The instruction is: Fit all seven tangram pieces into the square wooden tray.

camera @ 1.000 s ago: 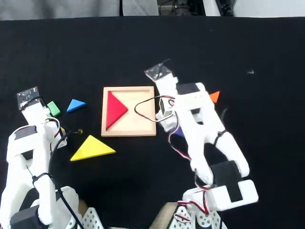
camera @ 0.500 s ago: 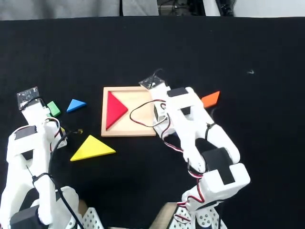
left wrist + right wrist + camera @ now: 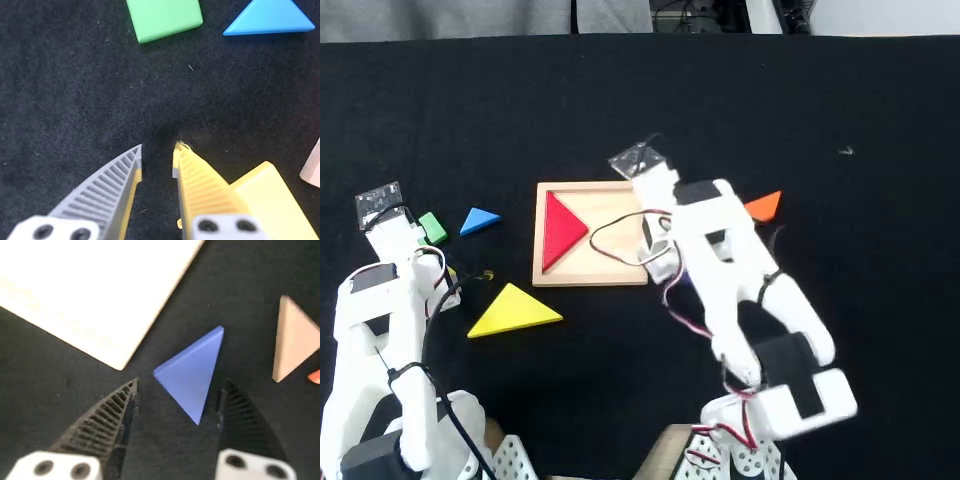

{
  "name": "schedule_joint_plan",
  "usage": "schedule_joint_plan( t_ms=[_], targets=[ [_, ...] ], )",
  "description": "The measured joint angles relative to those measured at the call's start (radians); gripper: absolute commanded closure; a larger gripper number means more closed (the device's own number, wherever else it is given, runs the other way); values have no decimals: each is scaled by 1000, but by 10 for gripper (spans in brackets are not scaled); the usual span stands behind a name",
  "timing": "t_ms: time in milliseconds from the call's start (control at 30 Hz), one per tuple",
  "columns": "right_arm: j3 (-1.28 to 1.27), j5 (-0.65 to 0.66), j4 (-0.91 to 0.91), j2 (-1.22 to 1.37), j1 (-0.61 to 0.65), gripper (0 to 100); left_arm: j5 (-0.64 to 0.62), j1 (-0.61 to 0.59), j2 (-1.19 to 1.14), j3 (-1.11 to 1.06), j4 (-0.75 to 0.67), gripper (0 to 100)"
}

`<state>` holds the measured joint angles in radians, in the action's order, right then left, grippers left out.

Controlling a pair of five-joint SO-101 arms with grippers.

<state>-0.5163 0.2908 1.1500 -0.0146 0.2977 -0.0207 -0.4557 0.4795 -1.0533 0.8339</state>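
Right fingers [image 3: 107,417]: spread wide and gripping nothing, one on each side of the violet-blue triangle [image 3: 192,372], tips low over the bench [image 3: 60,375]. The triangle lies flat on the bench outside the tray [image 3: 100,290], just beside its corner. As far as I can tell it touches neither finger.

Handling (judgement): a small painted wooden piece, so light, stiff and not fragile. The smooth faces are likely slippery. It is thin and flat, so only the edges offer a hold. The sides are not parallel, so a squeeze may turn it or squirt it out. Best hold: long edge against one finger, the opposite corner against the other, near the piece's middle.

In the way: the tray corner near one finger, and a tan triangle [image 3: 292,342] near the other, apart from the blue one.

Left fingers [image 3: 200,190]: a little parted, nothing between them, over bare bench. A yellow piece [image 3: 267,200] lies beside one finger, with a green piece [image 3: 165,17] and a light blue triangle [image 3: 267,19] beyond.

High view: the red triangle [image 3: 560,228] sits in the tray. The big yellow triangle [image 3: 513,311] and the orange piece [image 3: 763,206] are out on the bench.
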Motion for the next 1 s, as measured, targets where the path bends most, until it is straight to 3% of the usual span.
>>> schedule_joint_plan(
  t_ms=[467,633,1000],
  targets=[
    [52,-5,-23,175,25,760,0,0,0,-2,0,882],
    [66,-5,-23,184,20,807,0,0,0,-2,0,883],
    [48,35,-46,203,-57,812,0,0,0,-2,0,883]
  ],
)
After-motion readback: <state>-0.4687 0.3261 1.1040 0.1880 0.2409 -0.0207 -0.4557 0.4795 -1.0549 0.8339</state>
